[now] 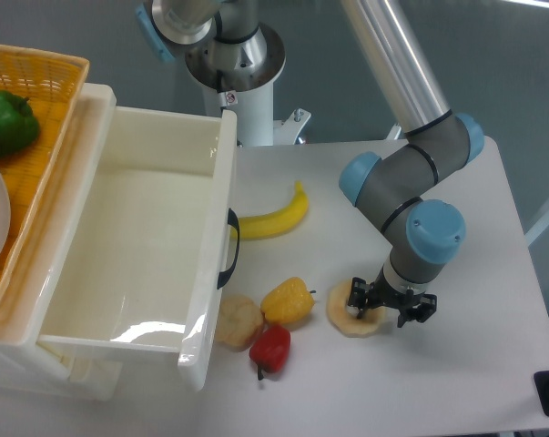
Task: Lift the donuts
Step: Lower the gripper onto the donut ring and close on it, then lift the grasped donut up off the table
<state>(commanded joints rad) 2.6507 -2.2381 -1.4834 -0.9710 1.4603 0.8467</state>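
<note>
The donuts (345, 312) lie flat on the white table (493, 364), hole facing up; being a round ring, the piece has no clear long axis, though it looks slightly wider left to right from this camera. It sits near the front of the table, just right of the yellow pepper (287, 301).

The gripper (389, 302) hangs low directly over the ring's right half, covering it. Its fingers are spread, one dark fingertip (356, 293) over the ring near the hole and the other off its right edge. Whether the tips touch the ring or the table is hard to tell from this angle; nothing appears gripped.

Around it: a red pepper (271, 349) and a tan lump (237, 320) lie left of the yellow pepper, beside the white bin (215, 273). A banana (275, 218) lies farther back. A green pepper (6, 123) rests in the orange basket (60, 77) at far left.
</note>
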